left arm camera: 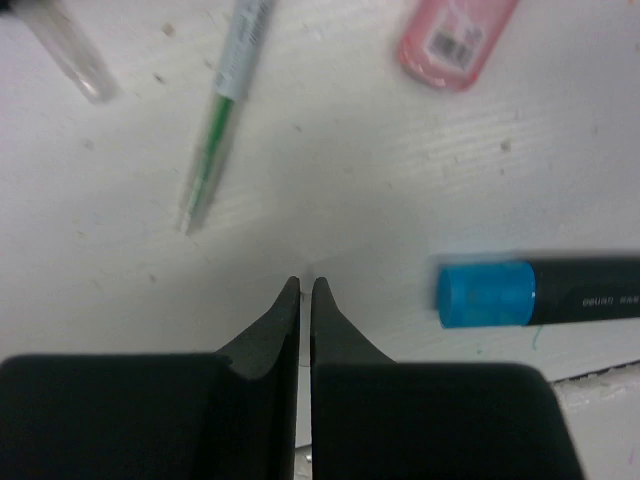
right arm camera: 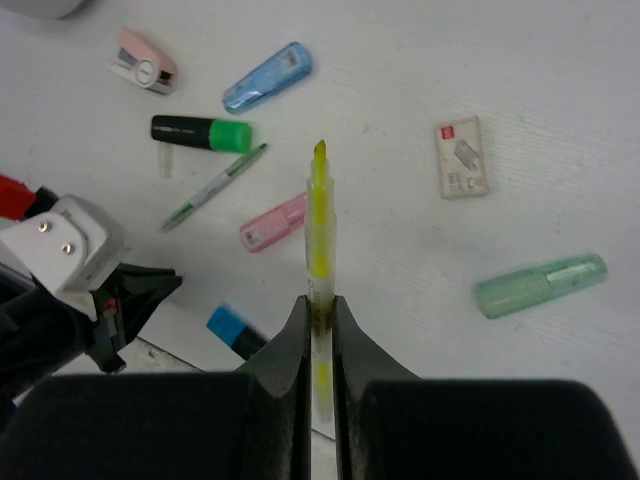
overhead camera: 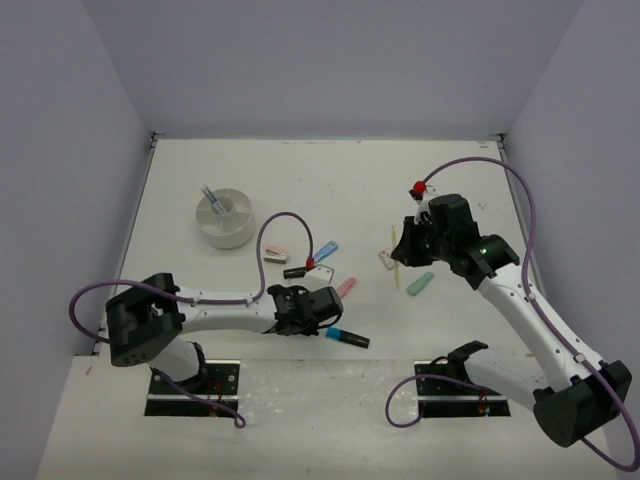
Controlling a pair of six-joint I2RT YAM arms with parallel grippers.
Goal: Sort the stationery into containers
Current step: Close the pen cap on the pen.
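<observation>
I see my left hand [left arm camera: 306,285] pinched together, empty, beside the blue-capped highlighter [left arm camera: 540,293]; my right hand [right arm camera: 320,302] grips a yellow pen [right arm camera: 319,215].

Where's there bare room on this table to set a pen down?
Bare: the far strip of table behind the white cup, and the left edge beside it. Crowded: the middle, from the green-capped highlighter to the mint marker.

Counted are two black highlighters [right arm camera: 200,132], three pastel markers [right arm camera: 267,76], three thin pens [right arm camera: 318,230], one eraser, one pink stapler and one white cup [overhead camera: 228,238].
</observation>
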